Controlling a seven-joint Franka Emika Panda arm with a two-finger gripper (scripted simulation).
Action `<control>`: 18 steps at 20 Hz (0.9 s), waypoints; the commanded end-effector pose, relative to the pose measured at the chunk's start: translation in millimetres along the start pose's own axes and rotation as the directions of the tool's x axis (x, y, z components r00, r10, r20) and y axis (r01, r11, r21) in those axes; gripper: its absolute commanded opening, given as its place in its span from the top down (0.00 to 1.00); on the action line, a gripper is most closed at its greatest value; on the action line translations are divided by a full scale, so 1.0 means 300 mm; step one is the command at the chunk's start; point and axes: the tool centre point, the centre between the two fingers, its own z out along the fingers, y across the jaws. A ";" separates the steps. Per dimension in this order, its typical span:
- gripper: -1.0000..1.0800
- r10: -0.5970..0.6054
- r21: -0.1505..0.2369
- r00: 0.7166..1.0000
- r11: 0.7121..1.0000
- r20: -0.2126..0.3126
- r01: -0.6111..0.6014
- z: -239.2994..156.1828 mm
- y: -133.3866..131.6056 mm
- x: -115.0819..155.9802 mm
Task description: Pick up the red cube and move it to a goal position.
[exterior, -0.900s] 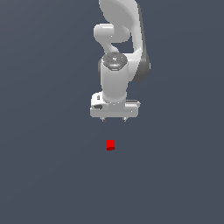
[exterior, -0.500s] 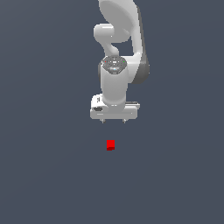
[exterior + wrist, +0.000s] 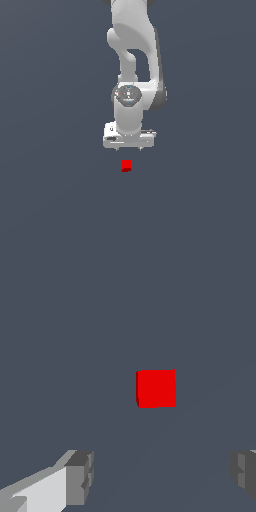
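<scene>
The red cube point(image 3: 126, 165) is a tiny bright-red block lying on the dark grey floor, with a darker shaded strip along one side. In the wrist view the red cube point(image 3: 156, 388) sits ahead of the fingers, not between them. My white gripper point(image 3: 128, 148) hangs just above and behind the cube in the exterior view, pointing down. It is open, the two grey fingertips point(image 3: 80, 476) set wide apart with nothing between them, far wider than the cube.
The white arm point(image 3: 132, 60) rises from the gripper toward the top of the exterior view. A plain dark grey surface point(image 3: 50, 200) surrounds the cube on all sides.
The arm has lowered and the gripper has come down closer to the red cube. The cube has not moved.
</scene>
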 end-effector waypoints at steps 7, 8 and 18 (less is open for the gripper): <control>0.04 -0.021 -0.003 1.000 1.000 -0.001 0.021 0.196 0.025 0.084; 0.04 -0.023 -0.003 1.000 1.000 -0.001 0.023 0.212 0.027 0.091; 0.04 -0.032 -0.005 0.999 0.999 -0.002 0.032 0.297 0.036 0.136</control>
